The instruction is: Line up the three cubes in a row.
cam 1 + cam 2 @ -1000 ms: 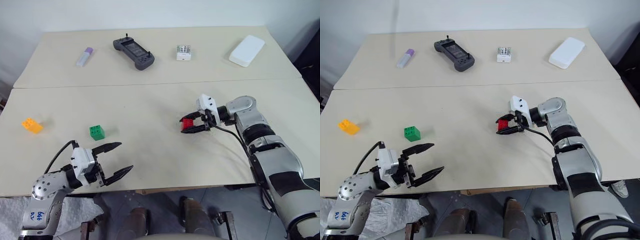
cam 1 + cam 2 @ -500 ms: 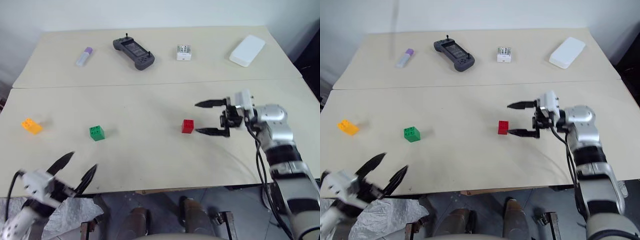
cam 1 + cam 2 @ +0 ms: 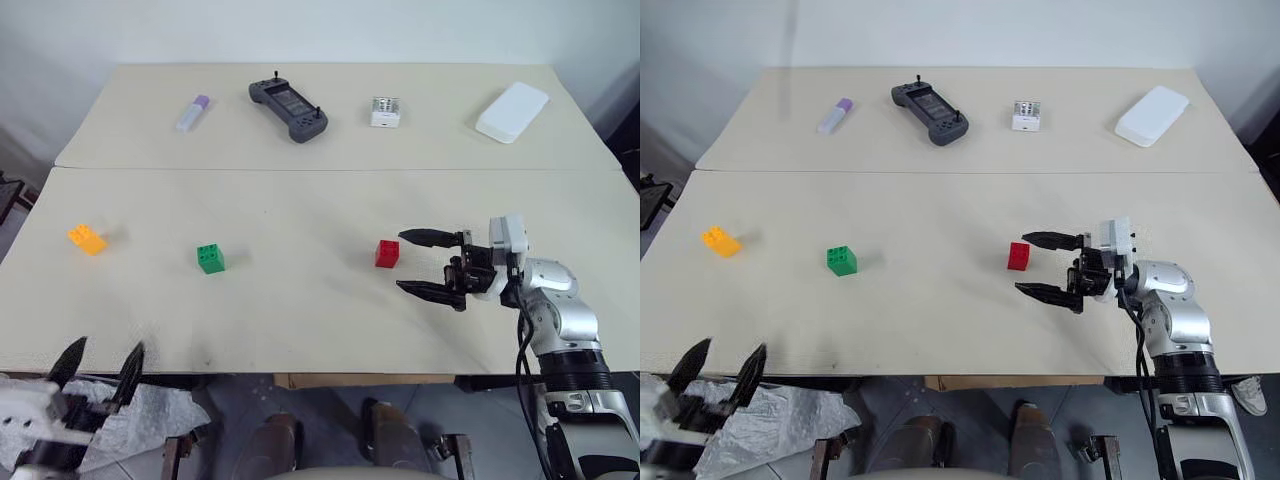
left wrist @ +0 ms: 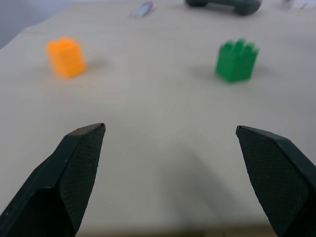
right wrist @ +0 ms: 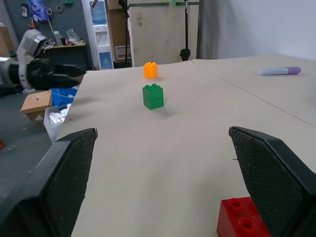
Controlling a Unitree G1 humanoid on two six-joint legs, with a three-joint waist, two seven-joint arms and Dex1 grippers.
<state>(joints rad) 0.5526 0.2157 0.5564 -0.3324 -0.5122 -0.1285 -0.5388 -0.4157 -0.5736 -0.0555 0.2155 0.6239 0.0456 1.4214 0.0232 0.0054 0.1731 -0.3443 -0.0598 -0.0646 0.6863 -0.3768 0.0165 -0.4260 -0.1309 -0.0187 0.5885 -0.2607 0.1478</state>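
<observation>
Two pale beige tabletops [image 3: 300, 320] are standing edge to edge, a seam running between them. On the near one a small orange-yellow studded plastic brick [image 3: 87, 239] is lying toward the left edge, a green studded brick [image 3: 210, 258] is sitting well apart from it, and a red studded brick [image 3: 387, 253] is resting further right. On the far top are lying a lilac-capped white marker [image 3: 193, 113], a dark grey handheld controller [image 3: 288, 98], a small white box with a grey top [image 3: 385, 112] and a white rounded rectangular case [image 3: 512, 111]

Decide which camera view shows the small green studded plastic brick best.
The left wrist view: the green studded plastic brick looms large and unobstructed. Both eye views show it small on the table; the right wrist view shows it distant, before the orange brick.
</observation>
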